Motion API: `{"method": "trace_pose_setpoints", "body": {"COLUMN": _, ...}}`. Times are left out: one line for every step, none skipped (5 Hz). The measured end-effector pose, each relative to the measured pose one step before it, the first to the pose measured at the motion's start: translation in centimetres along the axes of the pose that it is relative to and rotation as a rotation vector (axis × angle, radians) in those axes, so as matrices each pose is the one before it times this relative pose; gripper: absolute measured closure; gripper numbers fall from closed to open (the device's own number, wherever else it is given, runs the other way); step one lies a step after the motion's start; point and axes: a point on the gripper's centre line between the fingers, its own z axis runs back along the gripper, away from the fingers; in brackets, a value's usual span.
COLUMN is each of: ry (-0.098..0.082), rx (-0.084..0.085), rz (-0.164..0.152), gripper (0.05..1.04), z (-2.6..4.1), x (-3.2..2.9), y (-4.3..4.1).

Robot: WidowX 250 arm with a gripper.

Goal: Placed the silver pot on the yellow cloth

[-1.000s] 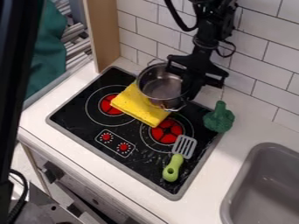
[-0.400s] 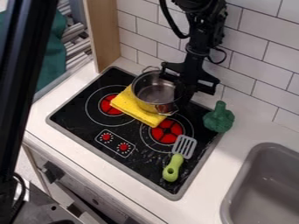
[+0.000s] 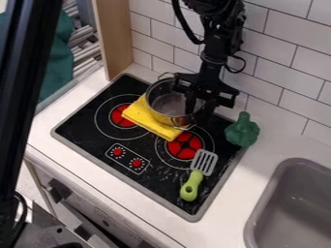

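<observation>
On the cooktop [image 3: 84,145], I saw the yellow cloth [image 3: 141,116] toward the back edge, with the silver pot [image 3: 157,109] over part of it, whether resting or raised I couldn't tell. My gripper [image 3: 197,115] was down at the pot's right side, but I couldn't tell if it had hold of it. Further right, the spatula [image 3: 191,186] lay near the cooktop's right edge, the toy broccoli [image 3: 242,131] by its back right corner.
</observation>
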Motion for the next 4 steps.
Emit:
{"method": "trace_pose_setpoints", "body": {"ry": -0.0738, "rx": -0.0179, "rz": 0.0046, "gripper": 0.278, "z": 2.253, "x": -0.167, "y": 0.253}}
{"method": "trace_pose_setpoints", "body": {"ry": -0.1177, "rx": -0.0438, "rz": 0.0109, "gripper": 0.072, "z": 3.320, "x": -0.768, "y": -0.060}}
{"method": "trace_pose_setpoints", "body": {"ry": -0.0712, "rx": -0.0831, "rz": 0.0027, "gripper": 0.076, "z": 2.591, "x": -1.651, "y": -0.335}}
{"method": "trace_pose_setpoints", "body": {"ry": -0.0016, "rx": -0.0342, "rz": -0.0480, "gripper": 0.079, "z": 0.882, "x": -1.668, "y": -0.280}}
